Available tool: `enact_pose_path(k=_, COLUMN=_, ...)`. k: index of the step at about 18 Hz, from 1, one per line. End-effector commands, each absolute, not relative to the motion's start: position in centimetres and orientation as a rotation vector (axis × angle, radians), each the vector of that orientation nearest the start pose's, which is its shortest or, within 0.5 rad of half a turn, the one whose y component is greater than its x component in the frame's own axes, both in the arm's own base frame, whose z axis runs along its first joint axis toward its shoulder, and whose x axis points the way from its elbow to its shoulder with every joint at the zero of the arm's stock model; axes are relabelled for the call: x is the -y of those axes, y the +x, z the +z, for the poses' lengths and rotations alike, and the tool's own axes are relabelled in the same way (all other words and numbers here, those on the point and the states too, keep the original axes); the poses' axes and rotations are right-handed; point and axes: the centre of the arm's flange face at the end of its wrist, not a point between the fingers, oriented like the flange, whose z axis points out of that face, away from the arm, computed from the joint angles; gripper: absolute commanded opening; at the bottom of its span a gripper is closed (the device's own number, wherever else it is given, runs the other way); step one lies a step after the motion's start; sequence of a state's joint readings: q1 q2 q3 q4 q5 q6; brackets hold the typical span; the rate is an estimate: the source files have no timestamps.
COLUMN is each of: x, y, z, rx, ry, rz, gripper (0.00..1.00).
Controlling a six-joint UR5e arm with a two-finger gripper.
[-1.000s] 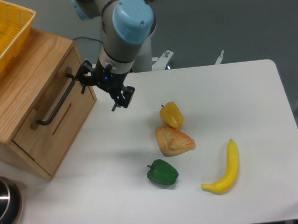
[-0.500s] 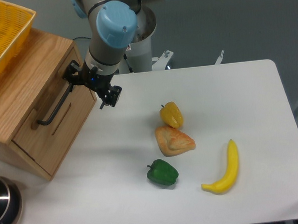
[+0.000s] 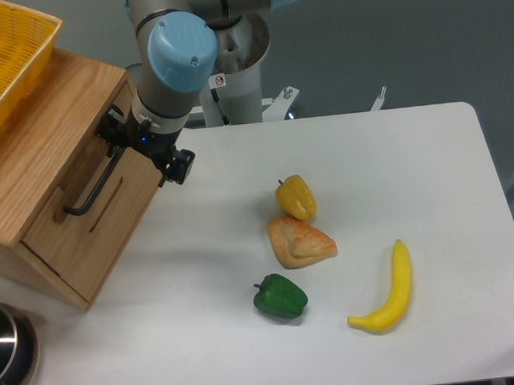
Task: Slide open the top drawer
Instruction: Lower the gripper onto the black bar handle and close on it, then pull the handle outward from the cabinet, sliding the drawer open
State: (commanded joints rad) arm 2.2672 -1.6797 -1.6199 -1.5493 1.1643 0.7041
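Note:
The top drawer [image 3: 82,181] is the light oak front of a wooden cabinet at the left, and it sits flush with the cabinet. Its long black bar handle [image 3: 93,191] runs diagonally across the panel. My gripper [image 3: 142,153] is open at the upper end of the handle. One finger [image 3: 112,134] is against the drawer front above the bar. The other finger [image 3: 176,168] is out over the table on the near side. The bar's top end is partly hidden behind the gripper, so I cannot tell whether the two touch.
A yellow mesh basket [image 3: 0,59] sits on top of the cabinet. On the white table lie a yellow pepper [image 3: 296,196], a pastry [image 3: 299,241], a green pepper [image 3: 281,296] and a banana [image 3: 390,291]. A metal pot [image 3: 7,352] is at the bottom left.
My gripper has moved left, from over the table beside the cabinet to the upper end of the drawer handle. The drawer and the foods have not moved.

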Motion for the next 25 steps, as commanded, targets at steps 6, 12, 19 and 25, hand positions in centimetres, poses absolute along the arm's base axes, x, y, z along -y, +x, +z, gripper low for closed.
enact_pose_path(k=6, x=-51.6, y=-18.8, z=41.5, rx=0.027, ry=-2.939, rz=-0.602, gripper=1.0)
enact_pose_path(k=12, x=-52.2, y=-18.8, z=40.6, rx=0.052, ry=-2.953, rz=-0.619, gripper=1.0)
enact_pose_path(k=19, x=-52.2, y=-19.7, z=40.6, rx=0.06, ry=-2.951, rz=-0.612, gripper=1.0)
enact_pose_path(k=25, x=-51.8, y=-21.1, z=41.0, rx=0.086, ry=-2.94, rz=-0.595, gripper=1.0)
